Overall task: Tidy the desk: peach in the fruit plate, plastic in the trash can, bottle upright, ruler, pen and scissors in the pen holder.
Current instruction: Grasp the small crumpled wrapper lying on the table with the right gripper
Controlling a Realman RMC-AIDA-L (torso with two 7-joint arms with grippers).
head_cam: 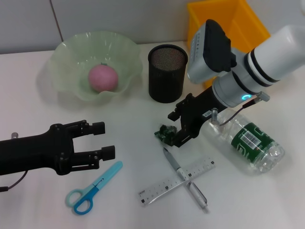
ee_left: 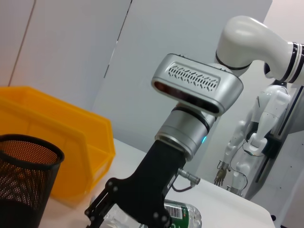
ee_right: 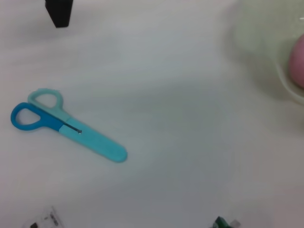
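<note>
Two arms are over the white table (head_cam: 28, 200). Between the right gripper's (head_cam: 177, 129) black fingers sits a small crumpled scrap of green plastic (head_cam: 166, 134), low over the table just in front of the mesh pen holder (head_cam: 167, 73); the fingers are open, not closed against it. In front of that arm lies the clear bottle (head_cam: 248, 143) on its side, green label with a barcode facing up, its neck touching or nearly touching the gripper's wrist. The pen (head_cam: 185, 178) lies crossed over the clear ruler (head_cam: 177, 181), both just in front of the scrap. The scissors (head_cam: 93, 187), pale blue blades closed with a darker blue handle loop, rest nearer the table's front edge, right beside the left gripper (head_cam: 106, 140). That gripper hovers with its two black fingers spread wide apart and nothing in them. The pink peach (head_cam: 103, 78) sits in the frilled, pale green fruit plate (head_cam: 66, 52) at the back left. A yellow bin (head_cam: 238, 19) stands behind the pen holder, partly hidden by the right arm's white forearm. From the left wrist, a second white robot (ee_left: 259, 128) stands farther back.
</note>
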